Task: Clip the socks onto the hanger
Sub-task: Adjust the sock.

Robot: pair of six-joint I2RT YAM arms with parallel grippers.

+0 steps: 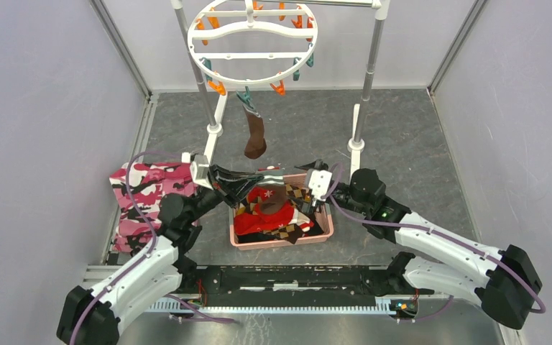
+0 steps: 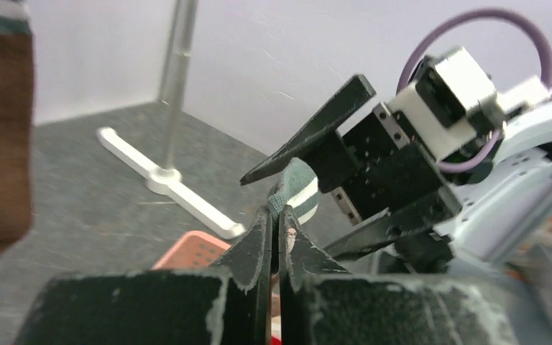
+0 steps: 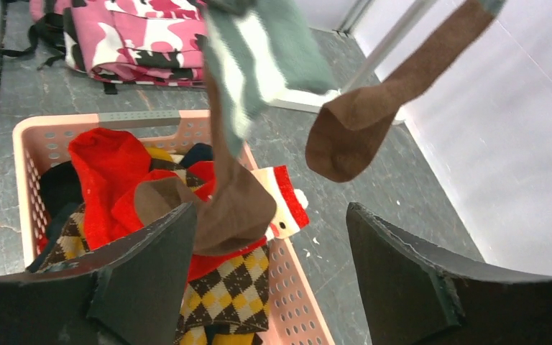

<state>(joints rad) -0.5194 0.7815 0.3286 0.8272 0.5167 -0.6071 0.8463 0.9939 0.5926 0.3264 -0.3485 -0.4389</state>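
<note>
We see first sock point(image 1: 256, 136) already clipped, hanging off hanger point(image 1: 251, 55) front rim
We see second sock point(image 3: 233, 194) dangling over basket point(image 3: 20, 144), cuff pinched in left gripper point(image 2: 277, 233)
We note right gripper point(image 3: 271, 208) spread wide, holding nothing
We judge half done; left to do: raise second sock, clip it on hanger

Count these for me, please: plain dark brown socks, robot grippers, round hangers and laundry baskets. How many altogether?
Dark brown socks: 2 (clipped sock, held sock)
Grippers: 2 (left gripper shut on the held sock, right gripper open)
Round white hanger: 1
Pink basket: 1
Total: 6
</note>
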